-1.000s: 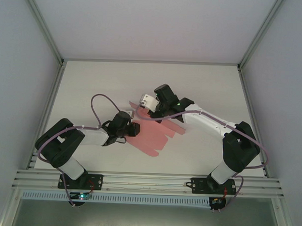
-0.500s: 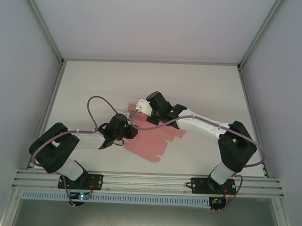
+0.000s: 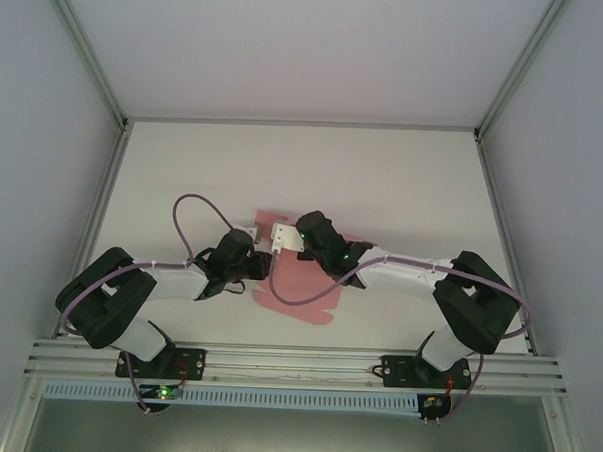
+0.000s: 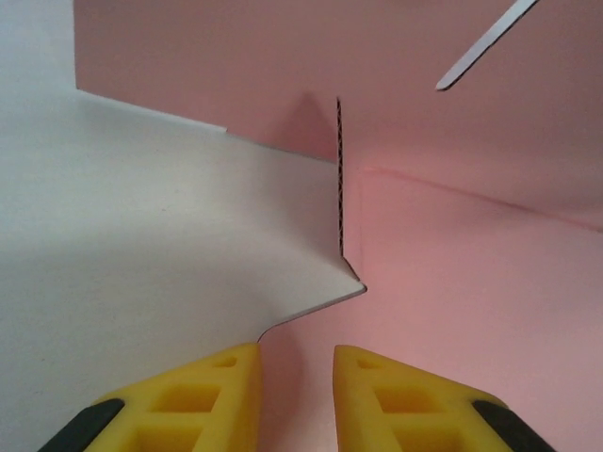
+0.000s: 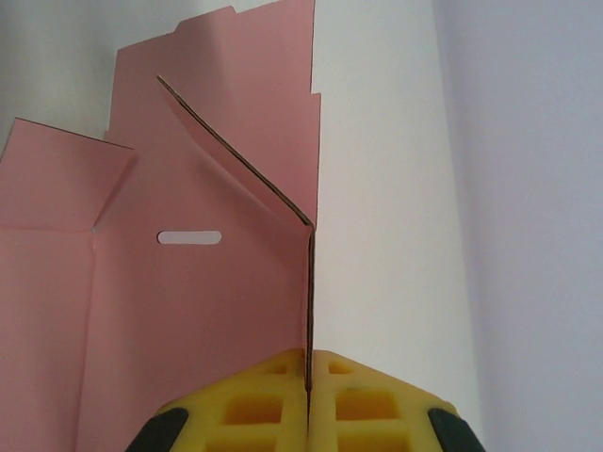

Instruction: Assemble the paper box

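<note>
From above, the paper box (image 3: 304, 286) lies mid-counter (image 3: 403, 190) as a partly flat sheet, with the left claw (image 3: 263, 265) at its left edge and the right claw (image 3: 279, 235) at its far corner.

At the left wrist, the fingers (image 4: 221, 381) stand slightly apart. The card's edge seems to run just ahead of them, not gripped, so the sheet could slide when pulled.

At the right wrist, the fingers (image 5: 268, 400) are pinched together on an upright flap (image 5: 254, 188). Hauling it too hard may tear the crease or bend it off-line.
</note>
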Tool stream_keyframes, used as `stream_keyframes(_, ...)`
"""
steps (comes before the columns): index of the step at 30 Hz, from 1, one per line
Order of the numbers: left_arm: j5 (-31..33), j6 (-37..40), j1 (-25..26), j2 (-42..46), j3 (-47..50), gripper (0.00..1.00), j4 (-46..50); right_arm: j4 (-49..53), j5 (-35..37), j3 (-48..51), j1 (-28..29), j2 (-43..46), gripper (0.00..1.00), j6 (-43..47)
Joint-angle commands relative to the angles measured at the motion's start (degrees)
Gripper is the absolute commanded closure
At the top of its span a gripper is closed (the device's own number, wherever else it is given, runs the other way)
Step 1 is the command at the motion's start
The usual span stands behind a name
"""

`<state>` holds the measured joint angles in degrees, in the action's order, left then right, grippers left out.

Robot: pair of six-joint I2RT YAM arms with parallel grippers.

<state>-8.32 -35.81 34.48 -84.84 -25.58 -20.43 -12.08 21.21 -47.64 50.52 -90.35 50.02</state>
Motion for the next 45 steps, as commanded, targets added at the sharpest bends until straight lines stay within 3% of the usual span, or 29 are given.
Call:
stream_keyframes(1,2.15,2.11,-0.35,3.44,0.17,0.72,2.21,-9.71,4.62,2.84,0.61,0.89,1.0,5.64)
stream_keyframes(6,7.54,3.98,-0.45,10.64,-1.88,0.59,10.41,-21.04,5.93,6.69,2.38,-0.71,1.0,11.66)
stream_keyframes(9,15.69,6.02,-0.68,15.36,-5.79,0.41,19.84,-18.93,4.03,6.22,1.81,-1.36,1.0,10.5)
stream_keyframes(10,18.23,6.56,-1.17,16.66,-7.3,0.31,22.25,-18.02,3.36,5.99,2.29,-1.5,1.0,10.07)
stream_keyframes(11,20.21,6.7,-2.24,17.9,-9.0,0.15,24.81,-16.85,2.36,5.69,2.2,-1.7,1.0,9.72)
stream_keyframes(14,20.08,6.22,-7.21,20.11,-12.47,0.0,27.94,-16.07,1.05,5.41,1.95,-2.42,1.0,9.14)
stream_keyframes(18,21.3,4.18,-14.47,19.71,-15.75,0.0,29.99,-14.82,-1.49,4.88,1.01,-3.07,1.0,8.14)
stream_keyframes(23,17.73,5.06,-22.11,10.66,-21.24,0.0,30.06,-14.86,-4.58,4.97,0.23,-3.03,1.0,7.94)
stream_keyframes(32,-0.02,13.3,-22.44,-5.2,-25.72,0.0,22.27,-14.81,-4.75,5.36,-0.47,-2.82,1.0,7.97)
stream_keyframes(34,-4.88,14.94,-22.01,-6.67,-25.6,0.07,20.69,-14.47,-4.91,5.23,-0.56,-2.57,1.0,7.4)
stream_keyframes(40,-16.33,18.53,-20.87,-4.4,-21.09,0.24,14.32,-13.85,-4.83,5.19,-0.6,-2.07,1.0,6.28)
stream_keyframes(45,-25.44,20.83,-20.37,-0.97,-14.86,0.29,6.61,-13.24,-4.31,4.77,-0.45,-2.64,1.0,5.88)
